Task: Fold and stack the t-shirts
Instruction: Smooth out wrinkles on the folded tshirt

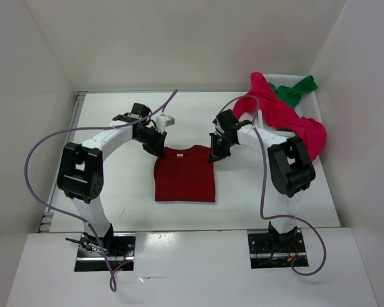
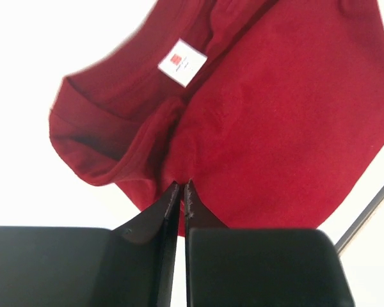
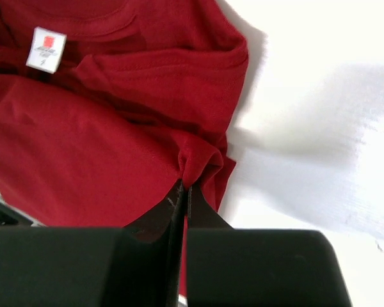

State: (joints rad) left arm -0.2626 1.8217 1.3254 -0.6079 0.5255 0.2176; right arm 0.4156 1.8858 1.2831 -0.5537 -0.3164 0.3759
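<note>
Dark red t-shirt (image 1: pixel 185 174), soft matte knit in a squarish panel with white neck label (image 2: pixel 182 62), is lying flat mid-table (image 1: pixel 115 185), while the bent-in left gripper (image 1: pixel 159 148) and right gripper (image 1: pixel 216 153) are pinching its far corners, and the crimson t-shirt (image 1: pixel 288 118) and green t-shirt (image 1: pixel 296 89) are lying crumpled far right.

At one o'clock the crimson t-shirt (image 1: pixel 278 112) hides most of the green t-shirt (image 1: pixel 296 89); print on the neck label (image 2: pixel 182 62) is unreadably small.
</note>
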